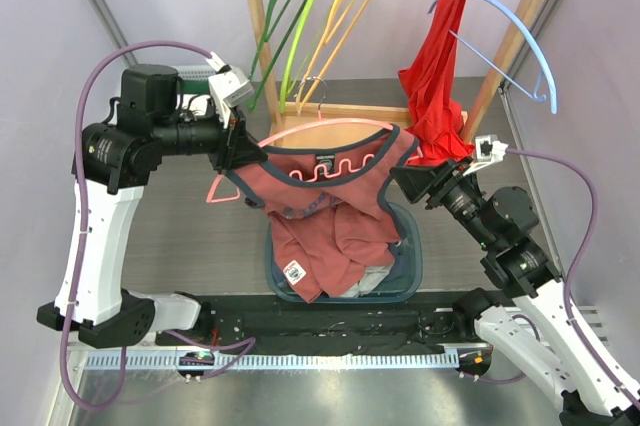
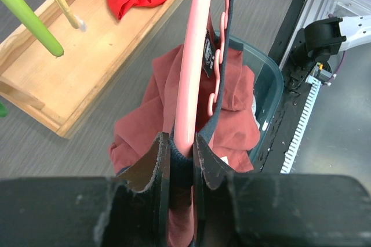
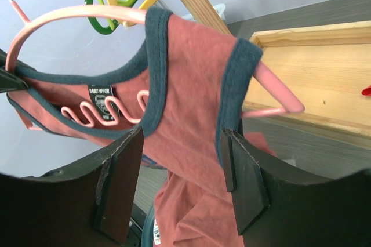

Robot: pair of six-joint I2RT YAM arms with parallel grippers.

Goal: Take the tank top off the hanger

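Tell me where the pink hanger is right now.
Top view, centre: the pink hanger is held above the blue basket, its left end clamped in the left pincer, the red tank top on it.

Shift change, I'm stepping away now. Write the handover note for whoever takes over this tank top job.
Left pincer: shut on the left end of the pink hanger, holding it up.
Right pincer: open, fingers either side of the right shoulder of the tank top, not gripping.
Tank top: both shoulders on the hanger, lower part draping into the blue basket.
Done: hanger held over the basket.
Left: grip the shoulder, slip each strap off the hanger.
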